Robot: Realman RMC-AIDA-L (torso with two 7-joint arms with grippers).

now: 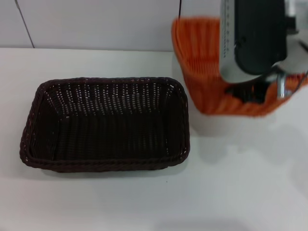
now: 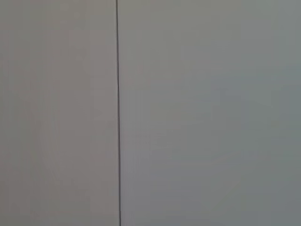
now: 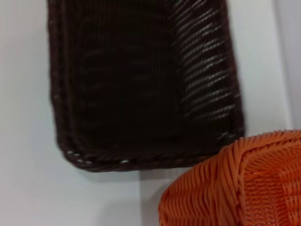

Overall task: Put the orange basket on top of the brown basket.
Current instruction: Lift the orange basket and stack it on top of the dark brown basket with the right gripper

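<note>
The orange basket [image 1: 202, 72], judged light, stiff and a little springy, is seen lifted and tilted at the right gripper [image 1: 262, 91], apparently held by its braided rim, just beside the brown basket [image 1: 103, 122], with the fingers closed on it

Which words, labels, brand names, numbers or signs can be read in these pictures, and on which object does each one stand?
None: no readable text in any view.
The brown basket: plain weave, no label.
The orange basket: plain weave, no label.
The right gripper, at the orange basket: no legible marking on its housing.
The table: bare white.
The left wrist view shows only a blank wall with a seam.
</note>
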